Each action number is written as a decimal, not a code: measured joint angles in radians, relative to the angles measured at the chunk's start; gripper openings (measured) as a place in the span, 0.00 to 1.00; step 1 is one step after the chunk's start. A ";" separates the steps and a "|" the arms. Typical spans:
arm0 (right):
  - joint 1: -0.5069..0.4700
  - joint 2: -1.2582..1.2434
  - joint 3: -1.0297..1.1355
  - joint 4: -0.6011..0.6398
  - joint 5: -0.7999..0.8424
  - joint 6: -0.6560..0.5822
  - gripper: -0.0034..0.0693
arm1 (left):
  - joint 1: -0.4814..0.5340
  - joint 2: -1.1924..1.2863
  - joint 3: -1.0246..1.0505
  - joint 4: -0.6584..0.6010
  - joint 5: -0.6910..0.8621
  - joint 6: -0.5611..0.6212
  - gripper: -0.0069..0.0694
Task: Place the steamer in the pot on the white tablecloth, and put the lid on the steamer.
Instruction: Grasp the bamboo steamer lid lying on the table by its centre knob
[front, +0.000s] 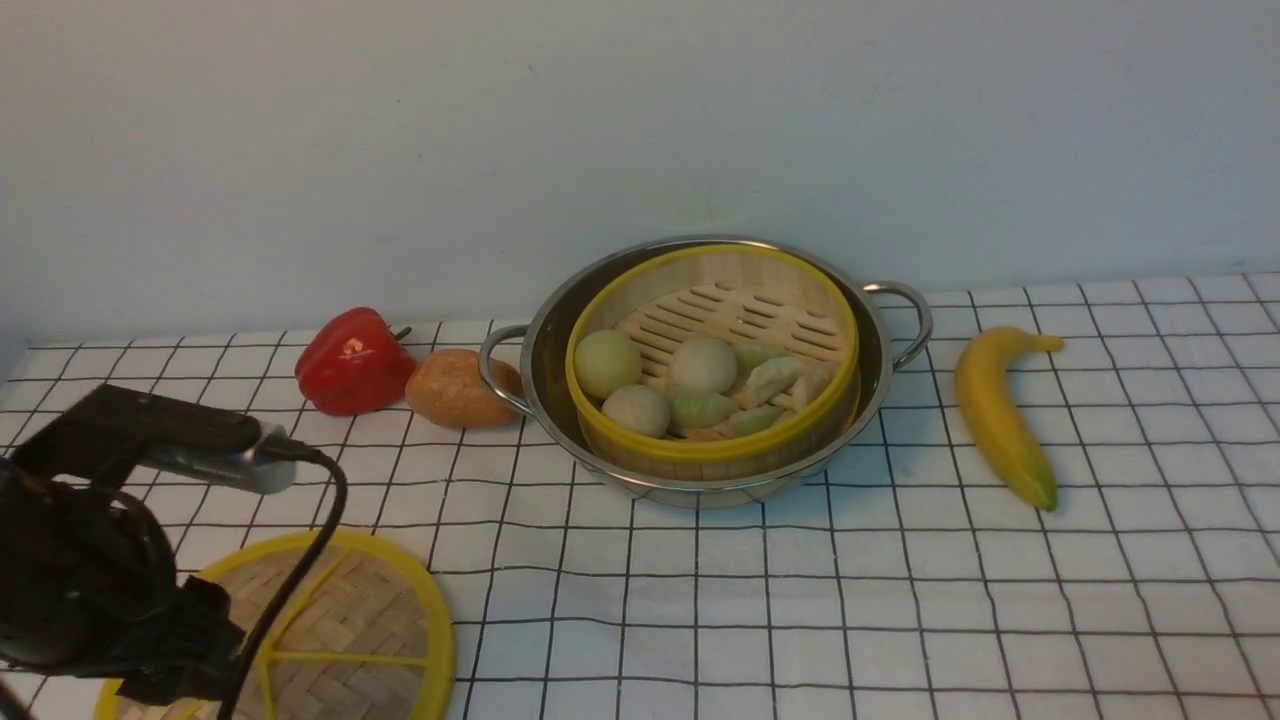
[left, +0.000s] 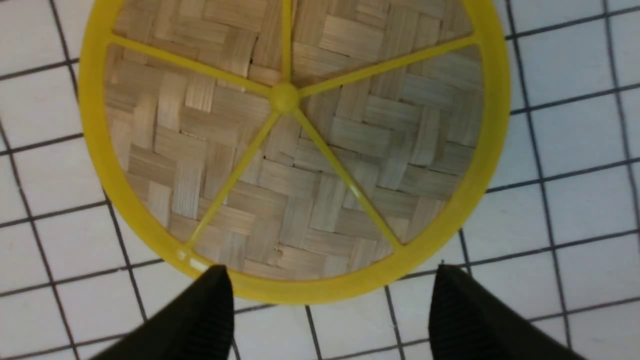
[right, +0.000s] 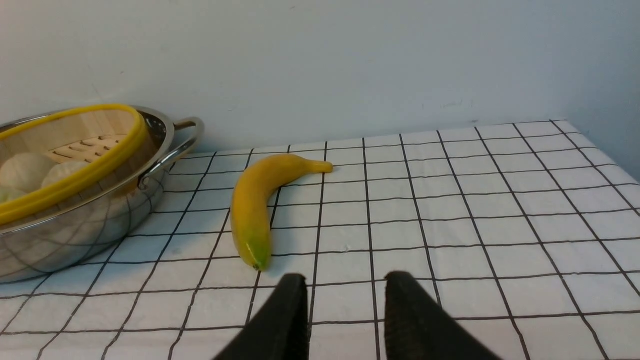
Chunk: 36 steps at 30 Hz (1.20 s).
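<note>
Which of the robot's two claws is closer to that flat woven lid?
Left. The left gripper hangs open above the lid, at its yellow rim. The right gripper is over by the banana, across the pot from the lid.

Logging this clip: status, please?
Left tool open above lid, right tool open, both empty. Steamer sits in pot; lid lies on tablecloth. Nothing between lid and pot.

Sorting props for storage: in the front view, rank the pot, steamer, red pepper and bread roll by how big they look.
1. pot
2. steamer, sitting inside it
3. red pepper and bread roll: nearly alike, pepper perhaps slightly larger, too close to rank
</note>
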 joint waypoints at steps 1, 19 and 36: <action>0.000 0.000 0.000 0.000 0.000 0.000 0.38 | 0.000 0.066 -0.004 0.016 -0.035 0.007 0.72; 0.000 0.000 0.000 0.000 0.000 0.000 0.38 | 0.000 0.381 -0.039 -0.014 -0.251 0.007 0.65; 0.000 0.000 0.000 0.000 0.000 0.001 0.38 | 0.000 0.342 -0.264 0.017 0.119 -0.116 0.24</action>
